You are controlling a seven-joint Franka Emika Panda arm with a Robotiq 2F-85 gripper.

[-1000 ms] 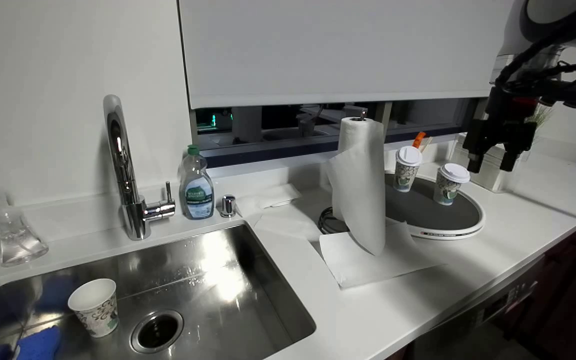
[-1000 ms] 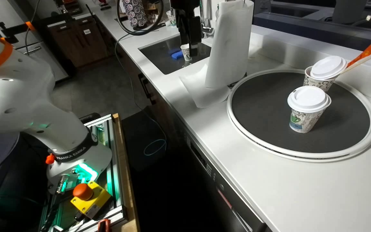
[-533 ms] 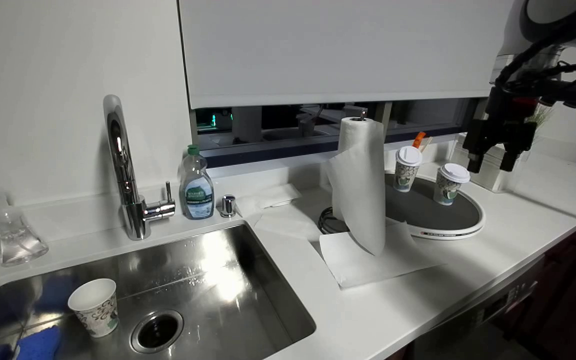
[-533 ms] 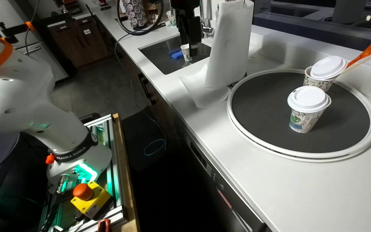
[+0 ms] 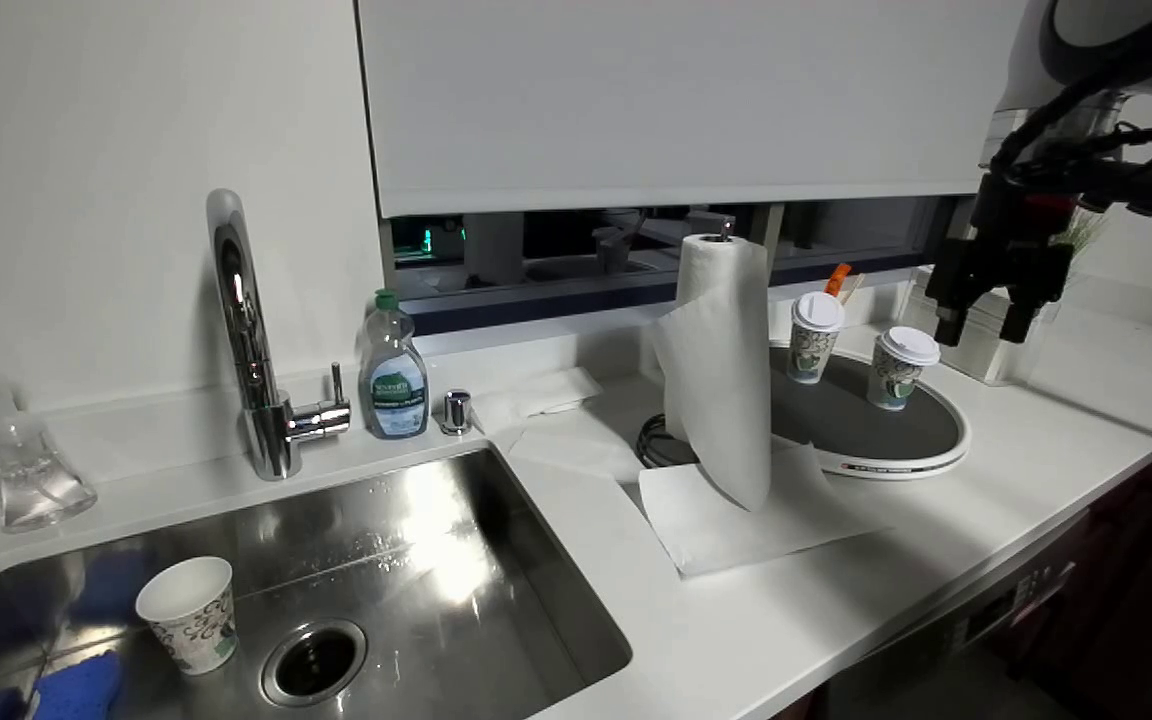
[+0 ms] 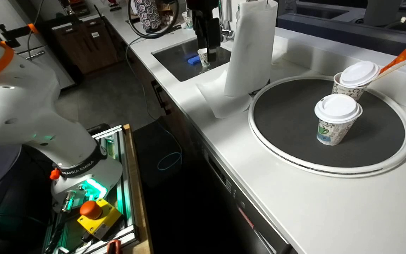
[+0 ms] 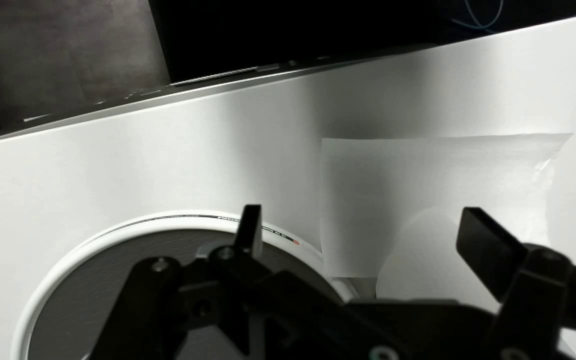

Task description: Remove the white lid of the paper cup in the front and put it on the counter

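Observation:
The paper cup (image 5: 893,386) in front has a greyish patterned body and stands upright on the dark round tray; it also shows in an exterior view (image 6: 332,133). The white lid (image 5: 914,346) sits on its mouth, also seen in an exterior view as a white lid (image 6: 338,107). The white counter (image 6: 315,204) surrounds the tray. My gripper (image 5: 984,326) is open and empty, held in the air above the counter. In the wrist view my gripper (image 7: 362,208) has its fingers wide apart over the counter (image 7: 143,165) and paper towel. The cup and lid are out of the wrist view.
The dark round tray (image 6: 287,130) has a white raised rim. A paler cup (image 5: 812,352) with a tilted lid and an orange stick (image 6: 395,60) stands behind. A tall paper towel roll (image 5: 721,360) stands beside the tray. The steel sink (image 5: 526,600) holds a speckled cup (image 5: 198,635).

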